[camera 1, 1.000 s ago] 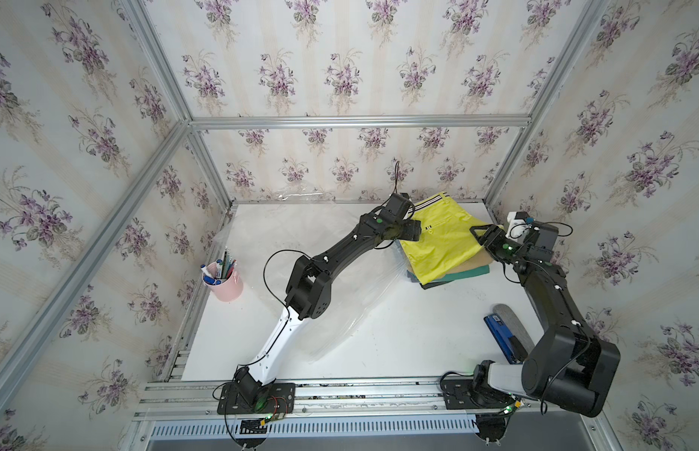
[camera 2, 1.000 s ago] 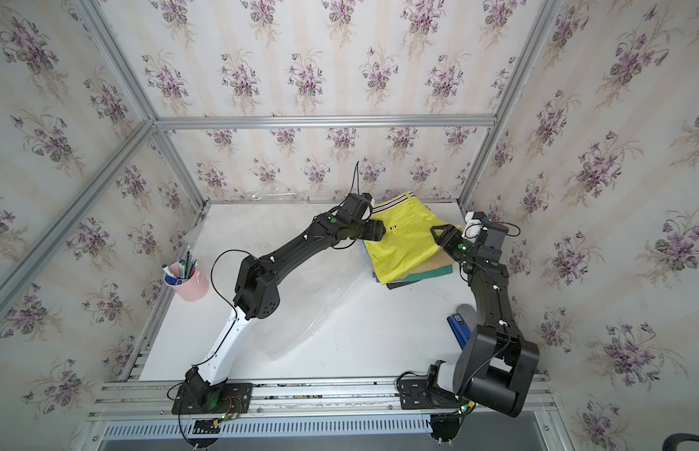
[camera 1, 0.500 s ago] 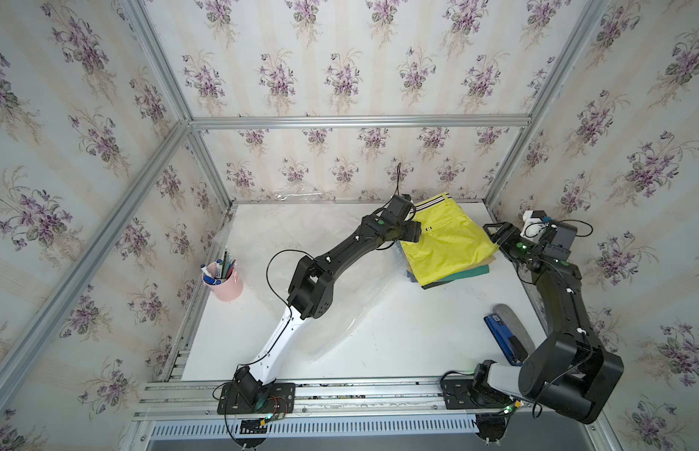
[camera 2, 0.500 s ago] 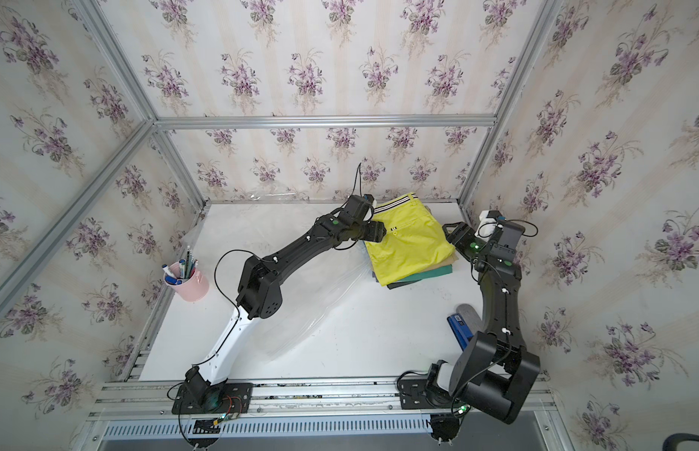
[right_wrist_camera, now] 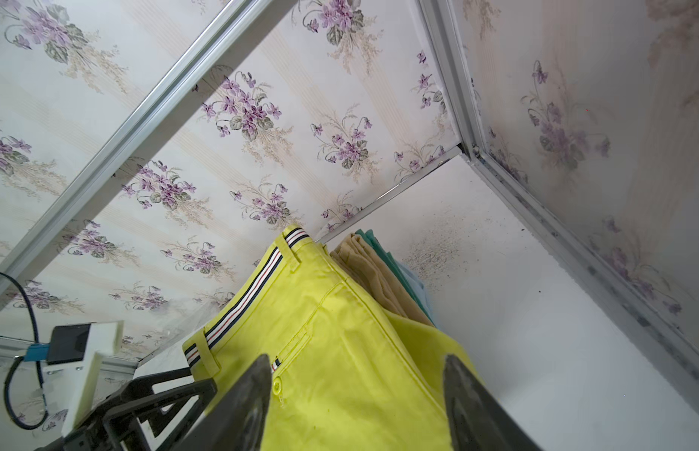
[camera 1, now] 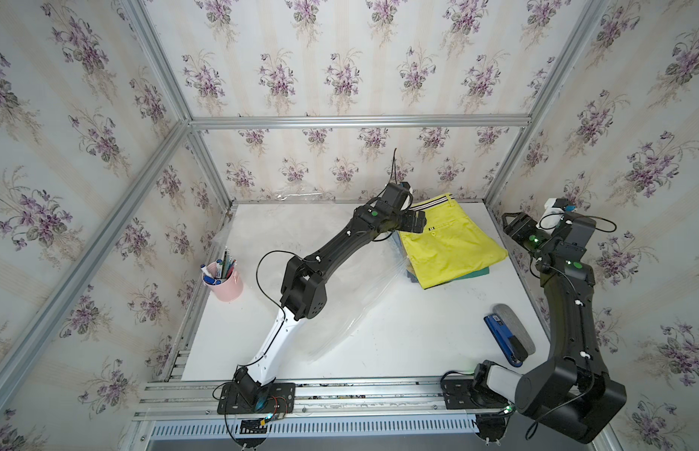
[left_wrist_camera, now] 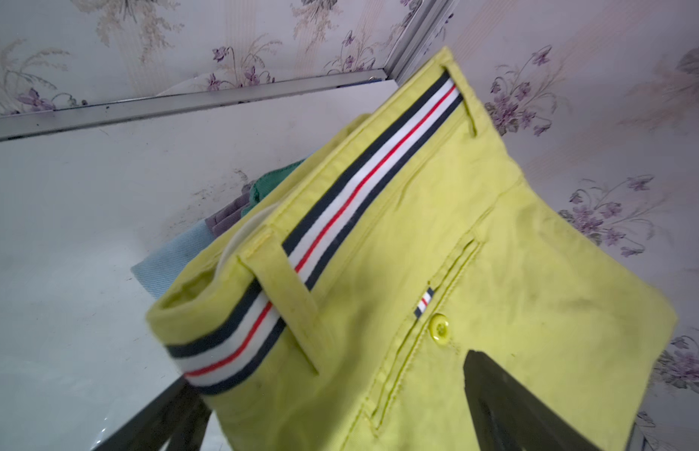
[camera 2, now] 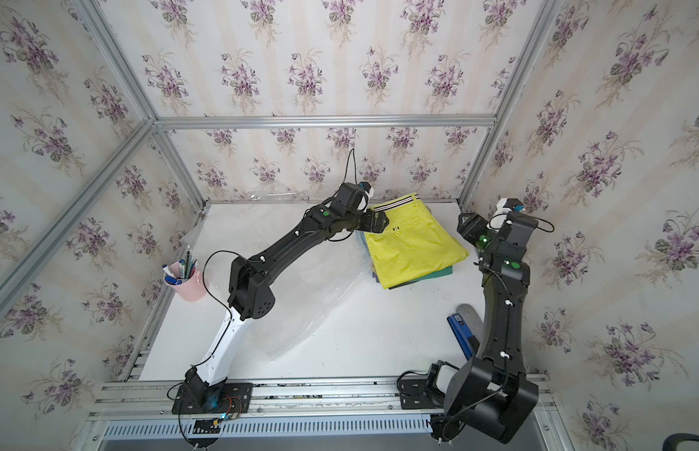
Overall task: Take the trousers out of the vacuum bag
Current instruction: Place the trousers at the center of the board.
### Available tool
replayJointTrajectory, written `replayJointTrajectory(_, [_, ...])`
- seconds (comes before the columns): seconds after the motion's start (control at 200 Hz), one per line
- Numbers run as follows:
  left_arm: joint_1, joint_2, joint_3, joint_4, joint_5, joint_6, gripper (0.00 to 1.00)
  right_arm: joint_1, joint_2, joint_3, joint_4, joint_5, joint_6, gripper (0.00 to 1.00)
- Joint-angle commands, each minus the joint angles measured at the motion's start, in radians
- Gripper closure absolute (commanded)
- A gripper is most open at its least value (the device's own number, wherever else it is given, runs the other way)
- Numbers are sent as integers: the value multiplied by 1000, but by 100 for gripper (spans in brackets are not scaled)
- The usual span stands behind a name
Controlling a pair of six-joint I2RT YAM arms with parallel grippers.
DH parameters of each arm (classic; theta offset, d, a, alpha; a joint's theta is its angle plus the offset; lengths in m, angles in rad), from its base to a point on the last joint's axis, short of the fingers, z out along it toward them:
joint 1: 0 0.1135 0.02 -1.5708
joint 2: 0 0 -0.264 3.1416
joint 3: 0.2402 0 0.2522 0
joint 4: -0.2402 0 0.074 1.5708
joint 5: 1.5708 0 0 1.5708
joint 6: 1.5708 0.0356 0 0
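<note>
Two empty claws are seen spread: left claw (camera 1: 415, 223) at the yellow trousers' (camera 1: 449, 246) waistband (left_wrist_camera: 371, 164), right claw (right_wrist_camera: 355, 375) nearby. Stacked back-right beside the vacuum bag (camera 1: 351, 296), the pile (camera 1: 474, 273) should be pinched deep.

Right claw (right_wrist_camera: 355, 365) fingers spread, holding nothing, pointed at yellow trousers (right_wrist_camera: 340, 312) topping khaki, teal, light-blue folded stack (right_wrist_camera: 383, 281) on white table (right_wrist_camera: 535, 332); left claw (right_wrist_camera: 164, 394) by waistband.

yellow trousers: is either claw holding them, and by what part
Neither, it seems. The left claw stands wide open astride the waistband corner of the yellow trousers; the right claw hangs open, apart.
</note>
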Motion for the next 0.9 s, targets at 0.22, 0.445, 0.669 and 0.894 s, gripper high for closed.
replayJointTrajectory(0.22, [8, -271, -196, 21, 123, 107, 0, 283, 65, 16, 55, 108, -156, 39])
replayJointTrajectory(0.445, [8, -621, -613, 81, 100, 185, 0, 460, 191, 85, 71, 260, -197, 34])
replayJointTrajectory(0.669, [4, -934, -1015, 142, 54, 208, 0, 534, 361, 166, 91, 338, -247, 29])
replayJointTrajectory(0.894, [1, -1160, -1262, 141, -6, 170, 0, 558, 555, 240, 125, 431, -274, 24])
